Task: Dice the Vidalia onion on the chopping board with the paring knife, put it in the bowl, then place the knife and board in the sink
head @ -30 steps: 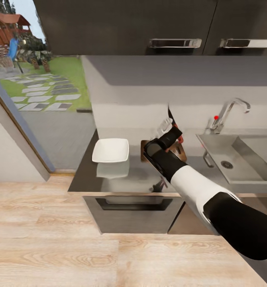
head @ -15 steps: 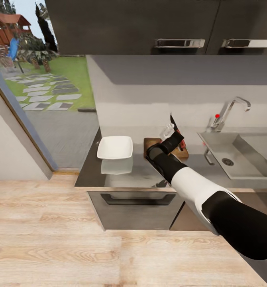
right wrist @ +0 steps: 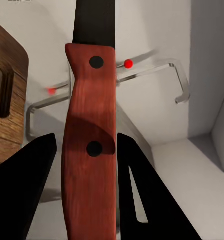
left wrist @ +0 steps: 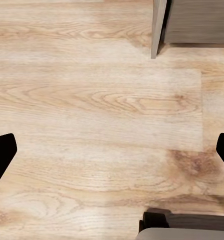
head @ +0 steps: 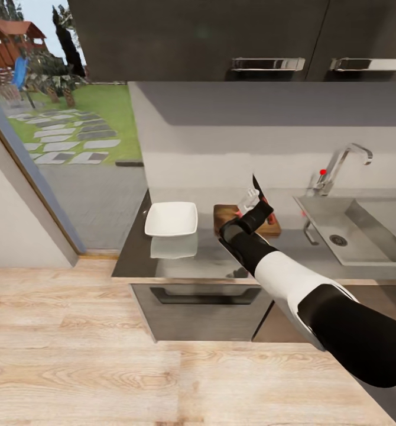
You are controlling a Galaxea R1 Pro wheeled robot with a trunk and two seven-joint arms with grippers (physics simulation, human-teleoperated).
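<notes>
Here, paring knife [right wrist: 89,130] upright, blade upward.

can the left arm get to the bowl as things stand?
Probably not right away. The left gripper hangs open over the wooden floor, facing down beside the cabinets, away from the countertop. The bowl itself sits clear, with nothing on it; the arm would have to lift first.
</notes>
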